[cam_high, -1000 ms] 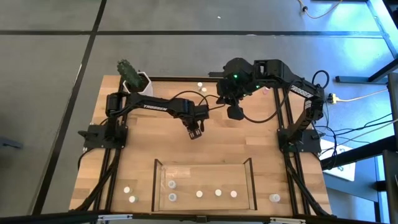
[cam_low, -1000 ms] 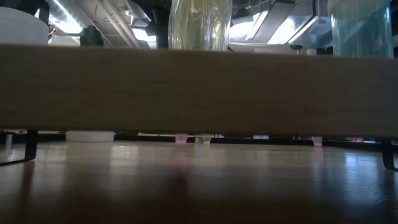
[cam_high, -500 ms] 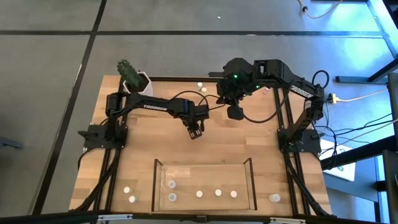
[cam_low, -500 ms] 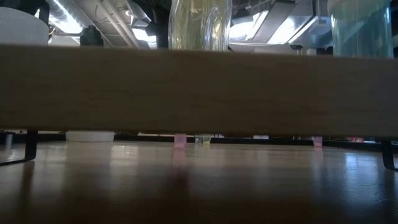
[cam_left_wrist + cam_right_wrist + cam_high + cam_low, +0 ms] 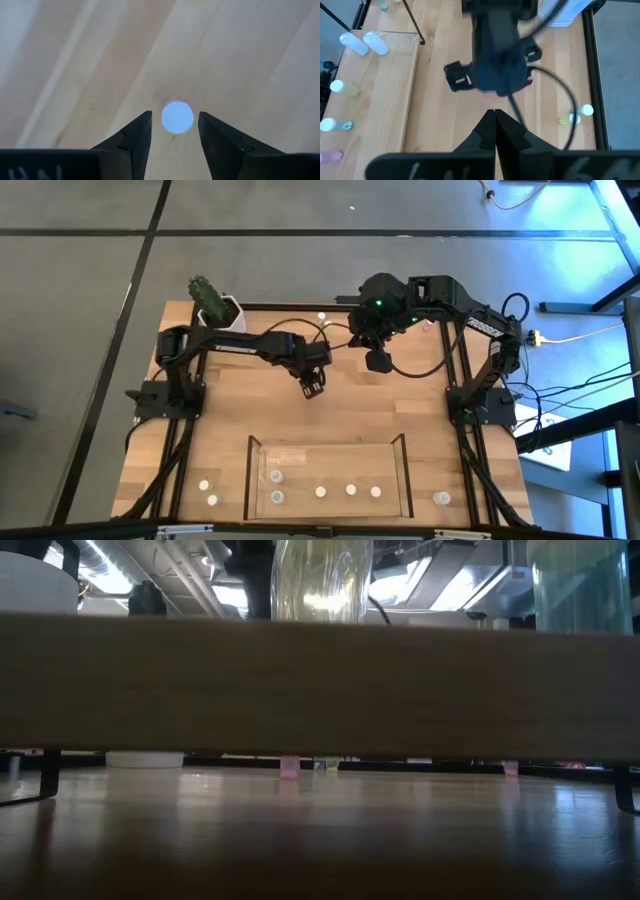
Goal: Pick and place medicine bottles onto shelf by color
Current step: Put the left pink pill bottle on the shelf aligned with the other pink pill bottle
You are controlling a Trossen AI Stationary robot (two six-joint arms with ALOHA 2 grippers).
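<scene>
- The left gripper [image 5: 312, 388] hangs over the middle of the bench [image 5: 230, 420], pointing down, well short of the shelf [image 5: 328, 442].
- Its fingers [image 5: 135, 137] are spread, and a small bottle [image 5: 177, 117] stands upright on the wood right between their tips, seen cap-on as a pale round disc. Neither finger touches it; a sliver of wood seems to show on each side.
- So the bottle lies straight ahead of the fingers, centred in the gap, with its long axis pointing up at the wrist. The gripper has just let go of it and is rising away, its fingers opening.
- The right gripper [image 5: 377, 361] waits near the back of the bench, its fingers [image 5: 495, 125] pressed together and empty. It's close by, but the left one is plainly better placed.
- The shelf, at the front edge, already carries a row of bottles [image 5: 320, 492]; a few more stand on the bench outside it at both ends, and three near the back rail [image 5: 322, 317].
</scene>
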